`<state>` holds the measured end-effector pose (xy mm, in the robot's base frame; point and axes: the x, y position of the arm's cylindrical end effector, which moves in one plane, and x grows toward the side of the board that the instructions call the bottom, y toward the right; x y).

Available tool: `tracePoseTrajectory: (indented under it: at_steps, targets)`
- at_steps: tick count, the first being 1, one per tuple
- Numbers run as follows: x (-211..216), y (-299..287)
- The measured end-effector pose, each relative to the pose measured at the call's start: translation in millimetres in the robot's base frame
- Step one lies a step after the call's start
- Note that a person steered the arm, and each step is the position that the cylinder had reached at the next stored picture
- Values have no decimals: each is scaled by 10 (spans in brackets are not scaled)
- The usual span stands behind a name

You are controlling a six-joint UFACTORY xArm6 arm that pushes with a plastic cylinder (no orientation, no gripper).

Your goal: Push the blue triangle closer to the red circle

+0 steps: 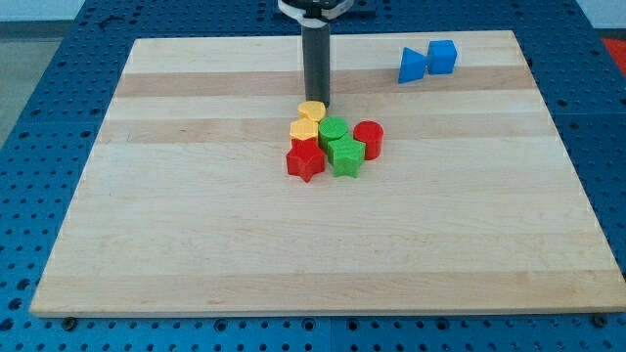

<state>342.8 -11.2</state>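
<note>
The blue triangle (pixel 412 66) lies near the view's top right of the wooden board (pixel 196 244), touching a blue cube (pixel 442 56) on its right. The red circle (pixel 368 139) stands near the board's middle, at the right end of a cluster of blocks. My tip (pixel 317 104) is at the lower end of the dark rod, just above the cluster and right behind a yellow heart (pixel 312 111). The tip is far to the left of the blue triangle and below it in the view.
The cluster holds the yellow heart, a yellow block (pixel 304 128), a green round block (pixel 333 129), a green star (pixel 344 155) and a red star (pixel 305 159), packed together left of the red circle. A blue perforated table (pixel 39 117) surrounds the board.
</note>
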Motion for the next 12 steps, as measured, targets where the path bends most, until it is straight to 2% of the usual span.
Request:
tracePoseTrajectory:
  at_steps: [3,4,5,6,8,9,11,12]
  targets:
    - [13,-57]
    - [-410,-57]
    - [-1044,30]
    - [-1470,330]
    - [-1478,1397]
    - [-1304,1549]
    - [-803,1385]
    - [-780,1185]
